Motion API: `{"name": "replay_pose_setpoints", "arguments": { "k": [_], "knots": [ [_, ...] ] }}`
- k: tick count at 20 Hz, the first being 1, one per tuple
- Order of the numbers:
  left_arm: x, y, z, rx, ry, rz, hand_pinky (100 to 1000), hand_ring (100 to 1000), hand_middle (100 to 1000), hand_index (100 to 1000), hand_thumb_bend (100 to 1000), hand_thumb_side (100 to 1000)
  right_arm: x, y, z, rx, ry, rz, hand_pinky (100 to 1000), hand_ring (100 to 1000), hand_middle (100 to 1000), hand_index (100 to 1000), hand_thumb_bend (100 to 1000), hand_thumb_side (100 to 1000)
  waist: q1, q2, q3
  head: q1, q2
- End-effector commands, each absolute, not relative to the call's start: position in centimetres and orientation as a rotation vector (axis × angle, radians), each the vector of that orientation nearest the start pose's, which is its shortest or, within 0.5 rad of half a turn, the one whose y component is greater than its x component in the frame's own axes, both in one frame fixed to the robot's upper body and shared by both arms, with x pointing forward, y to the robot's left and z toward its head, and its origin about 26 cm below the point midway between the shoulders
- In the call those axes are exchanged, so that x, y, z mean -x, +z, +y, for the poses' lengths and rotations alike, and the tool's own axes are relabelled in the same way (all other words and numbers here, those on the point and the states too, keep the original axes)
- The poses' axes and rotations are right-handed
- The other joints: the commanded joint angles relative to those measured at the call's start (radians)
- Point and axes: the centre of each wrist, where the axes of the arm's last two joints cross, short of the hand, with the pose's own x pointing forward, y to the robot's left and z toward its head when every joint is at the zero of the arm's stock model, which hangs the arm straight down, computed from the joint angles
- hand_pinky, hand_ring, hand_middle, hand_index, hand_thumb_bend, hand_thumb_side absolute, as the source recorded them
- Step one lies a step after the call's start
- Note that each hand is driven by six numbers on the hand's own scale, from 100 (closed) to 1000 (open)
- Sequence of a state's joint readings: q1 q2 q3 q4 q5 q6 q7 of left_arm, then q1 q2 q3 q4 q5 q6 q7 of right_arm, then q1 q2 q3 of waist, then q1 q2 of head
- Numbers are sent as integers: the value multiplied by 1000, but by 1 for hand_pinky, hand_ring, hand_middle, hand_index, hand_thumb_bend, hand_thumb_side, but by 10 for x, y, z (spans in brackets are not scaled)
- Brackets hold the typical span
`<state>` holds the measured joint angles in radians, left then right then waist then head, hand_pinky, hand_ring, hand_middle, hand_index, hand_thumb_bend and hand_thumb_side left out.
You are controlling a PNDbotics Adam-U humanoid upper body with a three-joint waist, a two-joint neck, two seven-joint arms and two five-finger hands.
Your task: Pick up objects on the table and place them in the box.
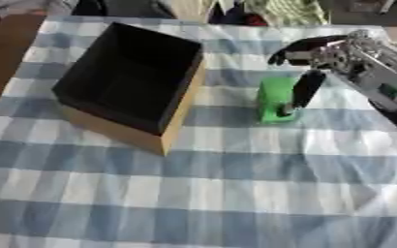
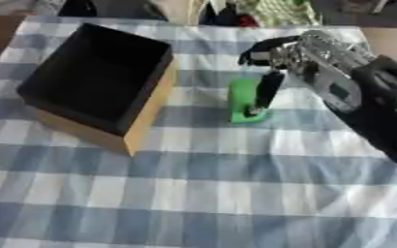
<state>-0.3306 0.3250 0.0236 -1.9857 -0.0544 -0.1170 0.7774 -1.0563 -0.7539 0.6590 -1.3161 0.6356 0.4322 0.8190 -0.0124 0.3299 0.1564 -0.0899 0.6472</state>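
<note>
Desk (image 1: pixel 236 193) under a blue-and-white check cloth is carrying everything. Box (image 1: pixel 134 80) is sitting at my left, open top, dark inside, tan outer walls, nothing visible in it. Green object (image 1: pixel 276 99) is standing upright on the cloth, near the box's right wall but apart from it.

My right hand (image 1: pixel 325 58) is reaching in from the upper right and hanging over the green object. One of my fingers (image 1: pixel 307 89) is dropping down along its right face, touching or very nearly; another is stretching out leftward above it. Fingers are spread wide and are not yet closed round anything; I am holding nothing. Left hand is showing in neither view.

Step in hand, as I judge it: closing on the green object. Doing it well is meaning bringing the upper finger down the far face so the piece is sitting between both sides before squeezing; a one-sided push is likely tipping it toward the box.

Way across to the box is looking open. The near wall is standing tall, so the lift is needing to clear its rim. Clutter along the far desk edge is lying well apart.
</note>
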Motion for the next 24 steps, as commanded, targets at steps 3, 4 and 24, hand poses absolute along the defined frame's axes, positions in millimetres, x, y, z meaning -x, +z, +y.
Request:
{"name": "replay_pose_setpoints", "arguments": {
  "k": [3,4,24],
  "knots": [
    [-302,214,264,-550,544,-2482,610,726,581,720,309,387,-435,282,-234,815,1516,-781,1000,1000,905,960,539,239,2,-14,3,-2,-9],
    [-302,214,264,-550,546,-2482,610,726,581,720,309,387,-436,281,-233,807,1518,-780,1000,1000,903,957,532,239,2,-13,3,-3,-9],
    [-302,214,264,-548,550,-2479,612,726,583,721,307,391,-420,312,-219,939,1410,-868,921,914,595,654,136,100,3,-19,-5,2,-9]
  ]
}}
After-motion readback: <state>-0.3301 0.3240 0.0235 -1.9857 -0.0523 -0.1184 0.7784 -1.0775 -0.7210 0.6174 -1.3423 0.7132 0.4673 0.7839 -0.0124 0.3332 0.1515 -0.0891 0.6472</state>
